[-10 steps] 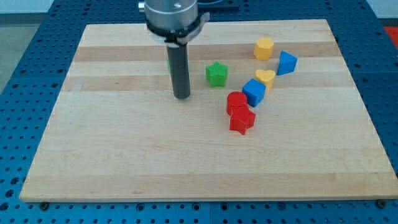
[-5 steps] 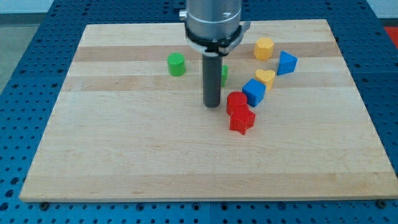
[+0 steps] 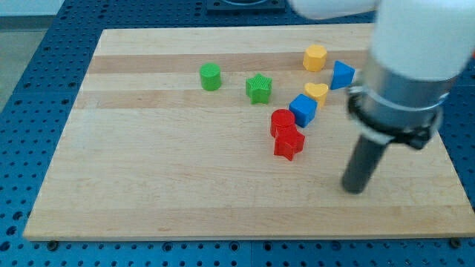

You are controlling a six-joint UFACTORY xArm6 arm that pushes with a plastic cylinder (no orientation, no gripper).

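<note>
My tip [image 3: 355, 190] is moving across the board in the view's lower right, touching no block. The nearest block is the red star [image 3: 289, 144], off to its left and slightly higher. A red cylinder [image 3: 281, 120] sits against the star's top. A blue cube [image 3: 303, 110] lies up and right of the cylinder, with a yellow heart [image 3: 317, 92] behind it. A blue triangular block [image 3: 341, 75] and a yellow hexagonal block [image 3: 315, 57] lie further toward the top right. A green star [image 3: 259, 88] and a green cylinder [image 3: 211, 76] sit toward the upper middle.
The wooden board [image 3: 148, 178] lies on a blue perforated table [image 3: 22, 111]. The arm's white and dark body [image 3: 404, 67] looms over the board's right side and hides part of its right edge.
The rod has swept from the upper middle, past the green star and the red blocks, down to the lower right. The blocks have not visibly shifted.
</note>
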